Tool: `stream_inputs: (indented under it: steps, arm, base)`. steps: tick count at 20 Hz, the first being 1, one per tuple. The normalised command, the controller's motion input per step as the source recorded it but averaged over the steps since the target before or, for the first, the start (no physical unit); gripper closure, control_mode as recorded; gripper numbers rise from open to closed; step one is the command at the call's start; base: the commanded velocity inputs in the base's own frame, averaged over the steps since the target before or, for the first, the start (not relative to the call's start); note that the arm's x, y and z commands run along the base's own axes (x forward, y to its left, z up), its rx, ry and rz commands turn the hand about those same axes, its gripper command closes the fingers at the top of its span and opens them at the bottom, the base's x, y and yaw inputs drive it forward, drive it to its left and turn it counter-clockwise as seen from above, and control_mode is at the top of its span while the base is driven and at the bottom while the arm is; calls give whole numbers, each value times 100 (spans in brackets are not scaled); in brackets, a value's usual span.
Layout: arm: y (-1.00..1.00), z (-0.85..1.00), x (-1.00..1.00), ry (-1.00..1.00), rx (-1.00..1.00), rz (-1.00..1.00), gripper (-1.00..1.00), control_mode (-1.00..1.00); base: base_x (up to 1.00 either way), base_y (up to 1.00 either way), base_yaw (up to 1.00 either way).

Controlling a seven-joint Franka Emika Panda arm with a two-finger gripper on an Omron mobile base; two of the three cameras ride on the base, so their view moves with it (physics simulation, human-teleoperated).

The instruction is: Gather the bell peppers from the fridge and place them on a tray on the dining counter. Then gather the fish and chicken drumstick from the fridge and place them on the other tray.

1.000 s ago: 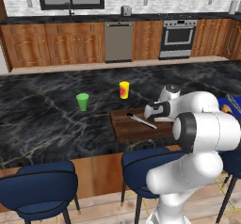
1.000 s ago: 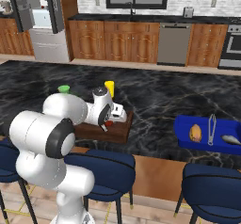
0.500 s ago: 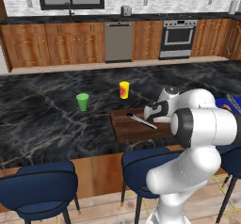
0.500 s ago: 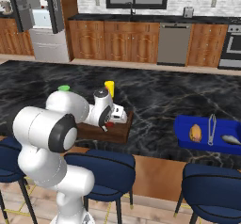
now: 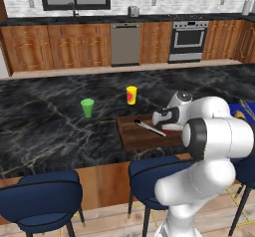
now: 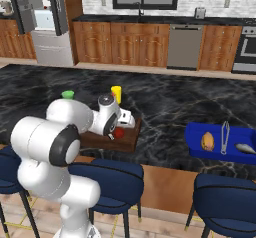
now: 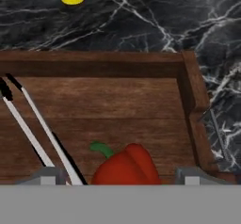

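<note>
Hand view shows the pincer (image 7: 117,173) spread wide above a red bell pepper (image 7: 124,166) lying in the wooden tray (image 7: 188,91).

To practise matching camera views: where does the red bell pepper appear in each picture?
Left base view: red sliver on the wooden tray, under the gripper.
Right base view: red bell pepper, beside the gripper.
Hand view: bottom centre, between the fingertips.
Shared landmark: yellow cup.

A home kitchen: wood cabinets (image 5: 74,47) running along twelve o'clock, dishwasher (image 5: 125,44) and oven (image 5: 188,41) built in, fridge (image 6: 42,22) at ten, dark marble counter (image 5: 55,131) fronted by blue stools (image 5: 42,203).
</note>
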Motion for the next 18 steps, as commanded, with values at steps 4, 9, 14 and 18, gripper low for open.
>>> stream_inputs:
  steps: [4,9,14,18]
  arm:
    - [9,78,-41,-7,0,0,-100,-100]
    - [9,100,-64,1,1,-5,-100,-100]
    - [23,100,-68,12,5,-8,-100,-100]
    - [36,100,-97,3,9,-5,-100,-100]
  base:
    - [0,0,0]
    - [0,0,0]
    - [0,0,0]
    - [0,0,0]
